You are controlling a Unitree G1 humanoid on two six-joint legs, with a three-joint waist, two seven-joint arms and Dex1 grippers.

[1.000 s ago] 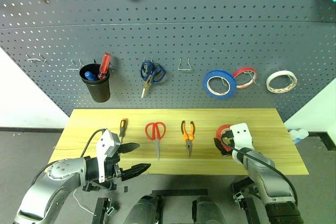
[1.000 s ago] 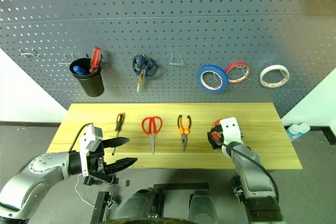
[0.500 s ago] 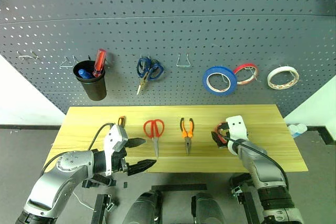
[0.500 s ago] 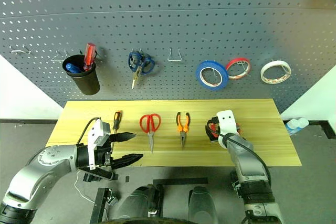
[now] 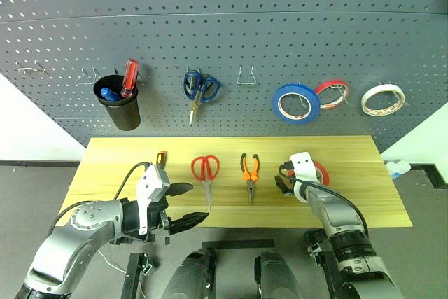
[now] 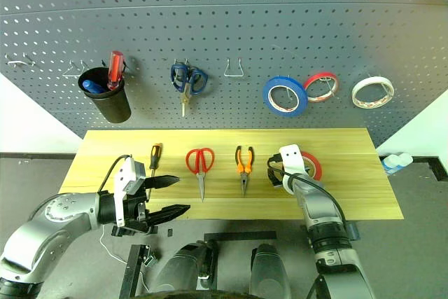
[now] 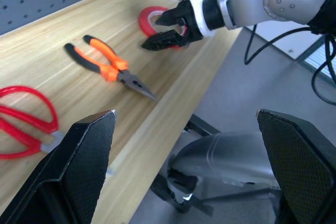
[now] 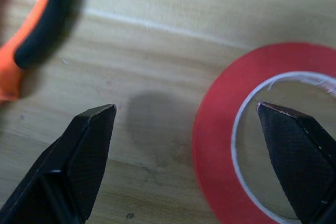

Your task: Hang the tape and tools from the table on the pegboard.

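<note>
- Right gripper (image 5: 283,185) down at the table (image 5: 350,208), jaws spread wide, the red tape's left rim between them, not yet gripped.
- One finger (image 8: 79,156) over bare wood, the other finger (image 8: 299,150) over the hollow of the red tape (image 8: 220,129); touching or not, cannot tell.
- Tape flat on the table's right part, just right of the pliers (image 5: 250,176).
- Pliers, red scissors (image 5: 206,174) and screwdriver (image 5: 161,162) side by side in a row on the wood, apart from one another.
- Left gripper (image 5: 185,206) at the table's near edge, jaws wide, empty, pointing toward the scissors.
- Up on the pegboard (image 5: 280,33): black cup (image 5: 117,103), blue scissors (image 5: 199,90), bare hook (image 5: 246,78), blue roll (image 5: 296,103), thin red roll (image 5: 332,94), whitish roll (image 5: 383,99).
</note>
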